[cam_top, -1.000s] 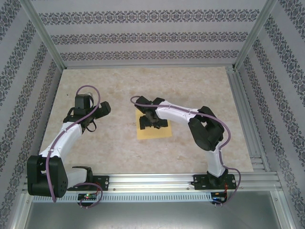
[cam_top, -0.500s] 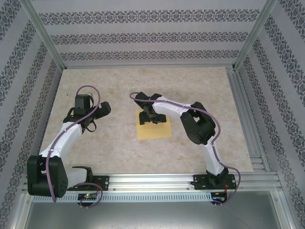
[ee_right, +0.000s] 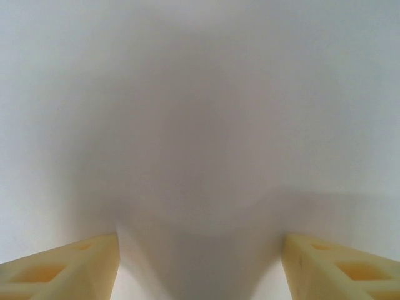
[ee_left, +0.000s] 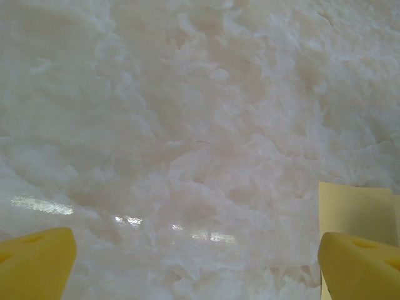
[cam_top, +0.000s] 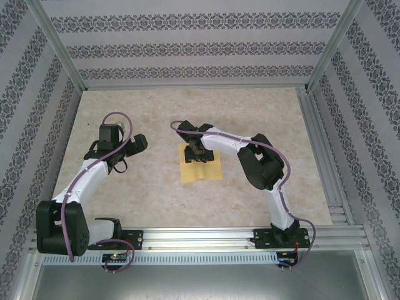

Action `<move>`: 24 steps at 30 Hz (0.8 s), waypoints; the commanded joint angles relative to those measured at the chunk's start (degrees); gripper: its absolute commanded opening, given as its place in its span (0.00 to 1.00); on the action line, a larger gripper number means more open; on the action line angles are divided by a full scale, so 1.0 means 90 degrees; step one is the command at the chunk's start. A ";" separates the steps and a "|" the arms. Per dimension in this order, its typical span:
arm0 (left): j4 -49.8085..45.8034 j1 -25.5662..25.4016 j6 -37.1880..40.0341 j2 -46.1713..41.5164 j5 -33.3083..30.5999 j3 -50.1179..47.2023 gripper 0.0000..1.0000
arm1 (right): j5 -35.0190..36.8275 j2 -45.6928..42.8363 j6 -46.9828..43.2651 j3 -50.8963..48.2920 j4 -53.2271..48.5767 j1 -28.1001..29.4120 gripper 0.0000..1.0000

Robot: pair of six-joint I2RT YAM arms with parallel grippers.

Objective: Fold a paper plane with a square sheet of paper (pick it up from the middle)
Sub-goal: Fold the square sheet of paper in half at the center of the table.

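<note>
Change: the right gripper (cam_top: 196,152) has shifted from the middle of the square sheet of paper (cam_top: 204,170) towards its far half, and its jaws have drawn in from wide to part-way.
Meaning: the pinch that lifts the sheet looks under way; no fold is made yet.
Right fingers (ee_right: 69,265): apart, tips down on the sheet, a soft hump of paper rising between them; not clamped.
Left gripper (ee_left: 195,247): spread fully wide, holding nothing, bare table (ee_left: 187,125) between its fingers.
Sheet: under the right fingers; one corner lies just beyond the left gripper's right-hand finger.
</note>
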 commanded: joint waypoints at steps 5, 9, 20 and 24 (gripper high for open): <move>0.0137 -0.0049 -0.0298 -0.0008 0.0618 -0.0016 1.00 | -0.0721 -0.0717 -0.0106 -0.0446 0.0687 -0.0044 0.51; 0.0332 -0.0119 -0.0493 -0.0002 0.0991 -0.0161 0.96 | -0.1952 -0.1405 -0.0003 -0.0969 0.1815 -0.0093 0.33; 0.1019 -0.0876 -0.1006 0.0131 0.1527 -0.0328 0.70 | -0.3973 -0.1949 0.0916 -0.2499 0.4444 -0.0552 0.20; 0.1296 -0.1274 -0.1133 0.0366 0.1507 -0.0337 0.63 | -0.4287 -0.1642 0.0966 -0.2726 0.4810 -0.0704 0.23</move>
